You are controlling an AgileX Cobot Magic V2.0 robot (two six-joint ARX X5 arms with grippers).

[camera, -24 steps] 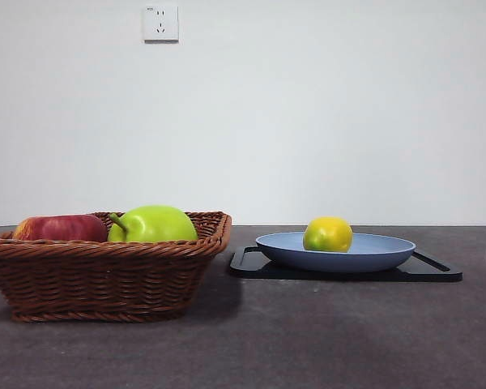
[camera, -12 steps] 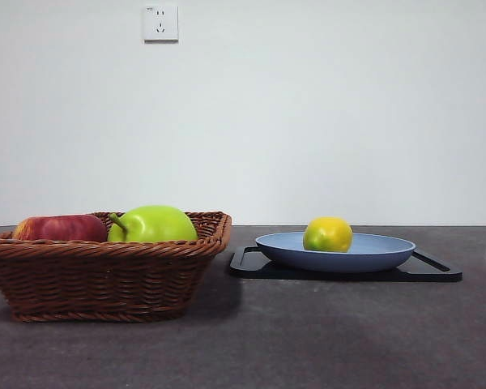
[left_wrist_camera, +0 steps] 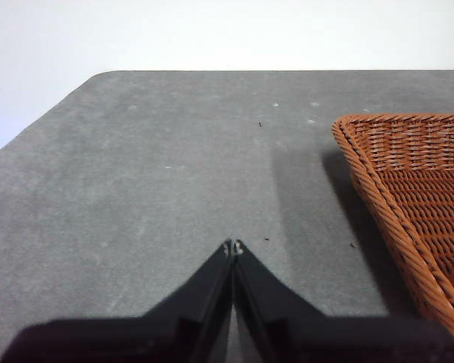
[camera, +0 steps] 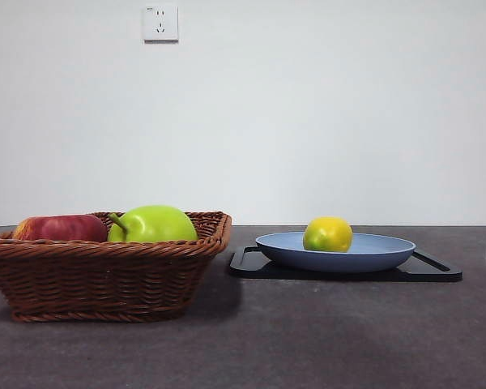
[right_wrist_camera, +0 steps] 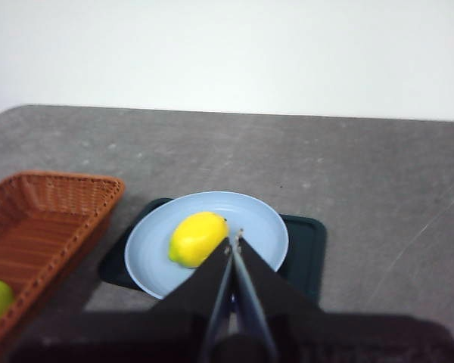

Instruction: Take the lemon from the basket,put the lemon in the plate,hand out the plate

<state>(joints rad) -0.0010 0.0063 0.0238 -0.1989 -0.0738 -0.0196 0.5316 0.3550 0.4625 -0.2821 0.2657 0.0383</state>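
I read the small yellow lemon [camera: 327, 234] lying in the shallow round light-blue plate [camera: 373, 258], which sits on a flat black tray [camera: 437, 272] on the grey tabletop [camera: 308, 340]. The brown wicker basket [camera: 105, 275] hides the lower halves of a green pear [camera: 154, 224] and a red apple [camera: 61, 228]. Left end effector [left_wrist_camera: 234, 246] pressed together above bare tabletop beside the basket; right end effector [right_wrist_camera: 233, 239] pressed together short of the plate. Neither shows in my front view.

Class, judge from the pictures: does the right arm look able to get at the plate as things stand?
Probably yes. The right gripper, shut, hangs short of the plate, and only the lemon lies in it. The near rim looks bare, on the black tray.
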